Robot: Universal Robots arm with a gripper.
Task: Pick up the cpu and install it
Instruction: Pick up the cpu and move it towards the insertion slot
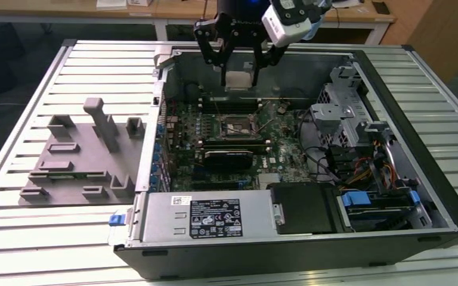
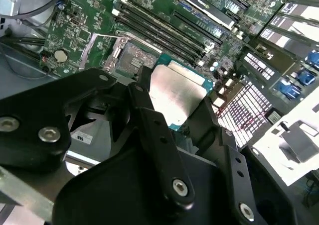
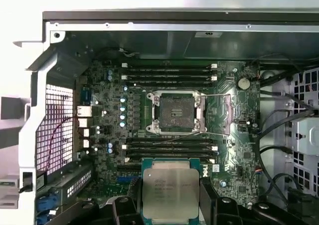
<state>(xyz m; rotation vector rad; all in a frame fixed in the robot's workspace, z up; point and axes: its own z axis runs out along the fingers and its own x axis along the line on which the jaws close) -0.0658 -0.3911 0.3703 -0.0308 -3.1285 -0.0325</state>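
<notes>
My gripper [image 1: 240, 71] hangs above the open computer case, shut on the cpu [image 1: 238, 80], a small square chip with a silver top. In the first wrist view the cpu [image 3: 170, 191] sits between the black fingers [image 3: 211, 205], short of the open black socket [image 3: 175, 111] on the green motherboard. In the second wrist view the cpu [image 2: 175, 96] is clamped by its edges, with the socket [image 2: 130, 59] lying beyond it. The socket's metal bracket [image 3: 225, 113] is swung open to one side.
The case [image 1: 316, 250] lies on a slatted metal table [image 1: 22, 238]. A grey fixture block [image 1: 81, 161] with upright pegs stands on the exterior view's left. Inside the case are a grey power supply [image 1: 205, 217] at the front left, and drive bays [image 1: 372, 202] and cables [image 1: 356, 161] on the exterior view's right.
</notes>
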